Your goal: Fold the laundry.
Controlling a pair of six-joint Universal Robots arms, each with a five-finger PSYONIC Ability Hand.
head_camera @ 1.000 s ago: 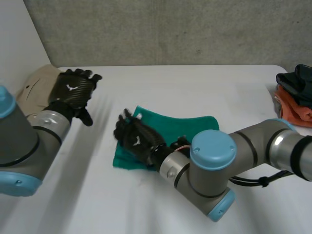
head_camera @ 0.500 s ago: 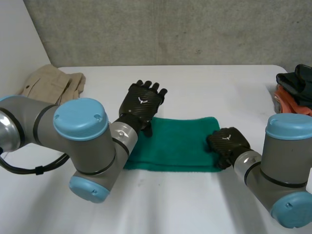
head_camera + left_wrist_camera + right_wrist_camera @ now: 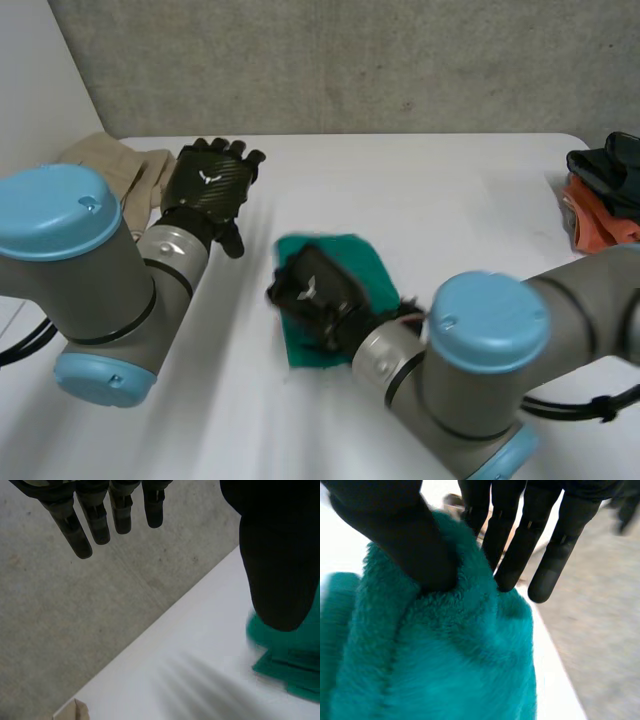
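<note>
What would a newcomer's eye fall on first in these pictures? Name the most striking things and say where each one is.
First, the bright green towel in the middle of the white table, bunched up, with the right hand pinching it between thumb and fingers. Next, the left hand, open and raised beside a beige garment at the table's back left corner.

Teal-green towel [image 3: 366, 263], plain; beige garment [image 3: 118, 162]; white table [image 3: 450, 190]; orange, perhaps black, pile [image 3: 602, 222]
</note>
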